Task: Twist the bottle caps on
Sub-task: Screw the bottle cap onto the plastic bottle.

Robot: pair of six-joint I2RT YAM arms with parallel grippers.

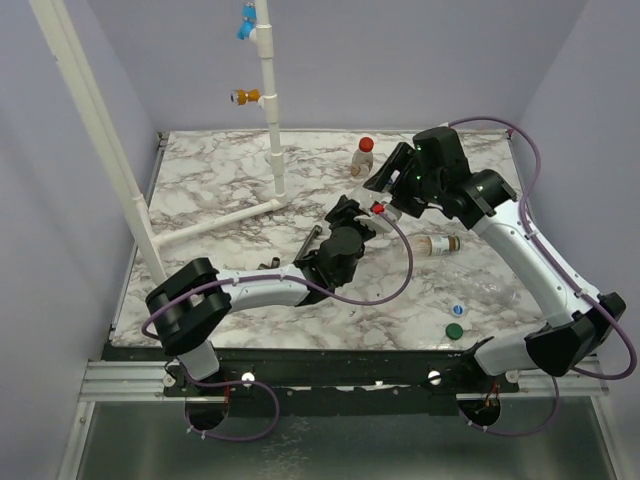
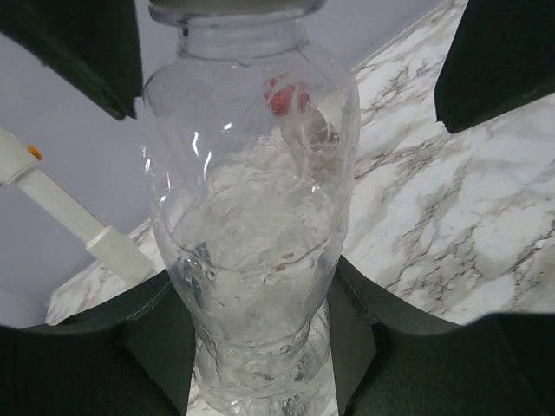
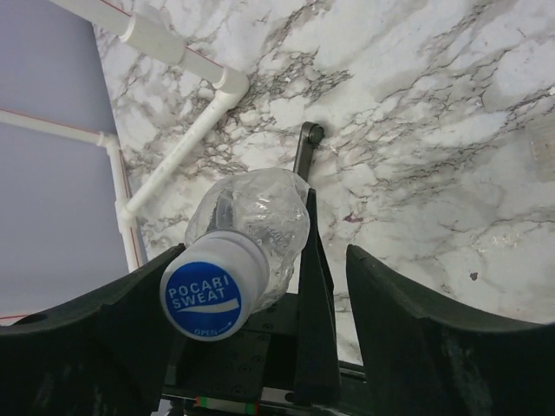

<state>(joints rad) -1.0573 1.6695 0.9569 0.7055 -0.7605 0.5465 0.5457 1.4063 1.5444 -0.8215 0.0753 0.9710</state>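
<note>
My left gripper [image 2: 260, 334] is shut on the lower body of a clear bottle [image 2: 251, 217], holding it tilted above the table's middle [image 1: 348, 228]. The bottle [image 3: 260, 212] wears a white-and-blue cap [image 3: 208, 295]. My right gripper [image 3: 260, 264] is open around that cap, which lies close to its left finger, with a wide gap to the right finger [image 3: 416, 329]. Another bottle with a red cap [image 1: 363, 157] stands at the back. A labelled bottle [image 1: 440, 244] lies on its side at the right. A loose white-and-blue cap [image 1: 457, 310] and a green cap [image 1: 454, 331] lie near the front.
A white pipe frame [image 1: 270, 110] with a blue fitting [image 1: 246, 22] and an orange fitting [image 1: 245, 97] rises at the back left, and its foot [image 1: 215, 225] runs across the marble table [image 1: 200, 290]. A dark metal rod [image 3: 303, 149] lies beside the left gripper.
</note>
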